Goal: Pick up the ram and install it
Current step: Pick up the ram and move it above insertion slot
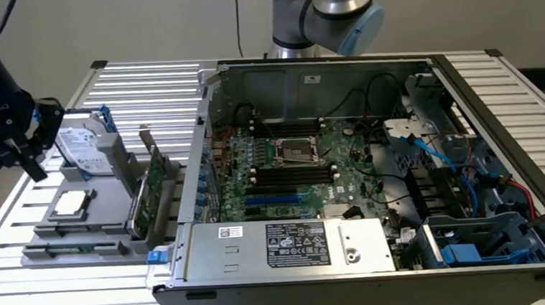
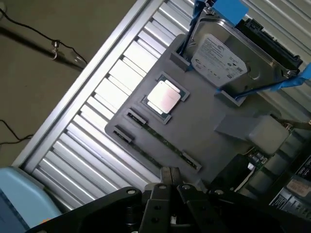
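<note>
Broadly, the open grey metal computer case point(image 1: 380, 181) sits at the exterior view's right; beside it lies the grey plastic parts tray point(image 1: 100, 223); the black gripper point(image 2: 170, 174) hovers over it, fingers pressed together, empty; the thin green ram stick point(image 2: 163, 141) stands edgewise in its tray holder; a clean pick likely wants jaws squared across its middle.

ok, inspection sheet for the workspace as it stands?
Surface: slatted aluminium table, carrying a grey parts tray.
Job's things: thin green ram stick in the tray's slot; open computer case, its black motherboard slots look unfilled.
Clutter: silver hard drive, square metal processor, green expansion card.
Gripper: black gripper shut, empty, over the tray near the ram.
Cables: blue lead inside case; black cable against wall.
Surroundings: plain wall.
</note>
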You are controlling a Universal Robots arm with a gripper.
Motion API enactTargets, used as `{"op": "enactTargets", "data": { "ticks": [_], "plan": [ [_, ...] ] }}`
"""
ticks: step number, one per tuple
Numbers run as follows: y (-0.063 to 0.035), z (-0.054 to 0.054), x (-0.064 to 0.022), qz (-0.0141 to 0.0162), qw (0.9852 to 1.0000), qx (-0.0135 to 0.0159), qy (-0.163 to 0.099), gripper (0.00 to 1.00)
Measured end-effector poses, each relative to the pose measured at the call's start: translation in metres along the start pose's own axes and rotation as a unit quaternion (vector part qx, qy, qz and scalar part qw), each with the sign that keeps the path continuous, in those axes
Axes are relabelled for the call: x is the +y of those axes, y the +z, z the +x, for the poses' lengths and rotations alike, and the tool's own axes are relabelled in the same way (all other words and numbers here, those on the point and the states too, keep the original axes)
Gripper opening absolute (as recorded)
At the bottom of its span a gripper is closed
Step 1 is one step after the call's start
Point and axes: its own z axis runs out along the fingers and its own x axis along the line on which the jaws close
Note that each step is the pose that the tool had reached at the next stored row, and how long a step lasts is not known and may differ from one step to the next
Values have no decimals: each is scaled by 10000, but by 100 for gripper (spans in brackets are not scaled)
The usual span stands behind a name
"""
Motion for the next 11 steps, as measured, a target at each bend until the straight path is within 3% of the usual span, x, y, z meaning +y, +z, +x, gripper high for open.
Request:
{"op": "enactTargets", "data": {
  "ticks": [6,11],
  "plan": [
    [27,0,-1,11,9985,27,-546,11],
    [48,-1,-2,21,9950,49,-1002,11]
  ]
}}
